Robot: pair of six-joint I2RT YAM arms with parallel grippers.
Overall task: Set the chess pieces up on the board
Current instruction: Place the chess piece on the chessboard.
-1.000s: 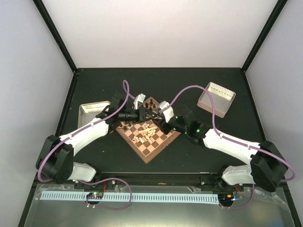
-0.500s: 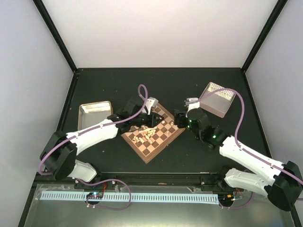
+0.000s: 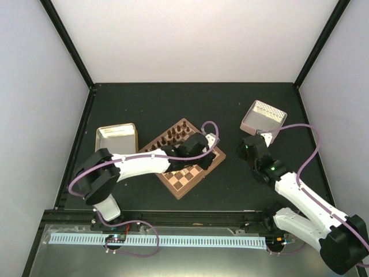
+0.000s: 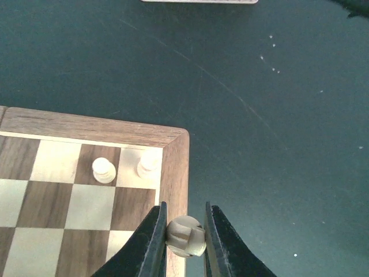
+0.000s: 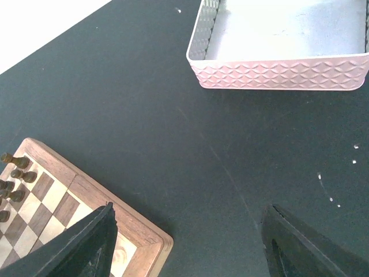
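The board lies as a diamond at mid table. A row of dark brown pieces stands along its far left edge. My left gripper reaches across the board to its right corner. In the left wrist view it is shut on a cream piece, held over the board's rim. Two cream pieces stand on the corner squares. My right gripper is open and empty over bare table, just right of the board's corner. Dark pieces show at that view's left.
A shallow metal tray lies left of the board. A pinkish bin stands at the back right and looks empty in the right wrist view. My left arm covers the board's middle, so pieces there are hidden.
My left gripper has swung right across the board to its right corner. My right arm has drawn back off the board toward the right.
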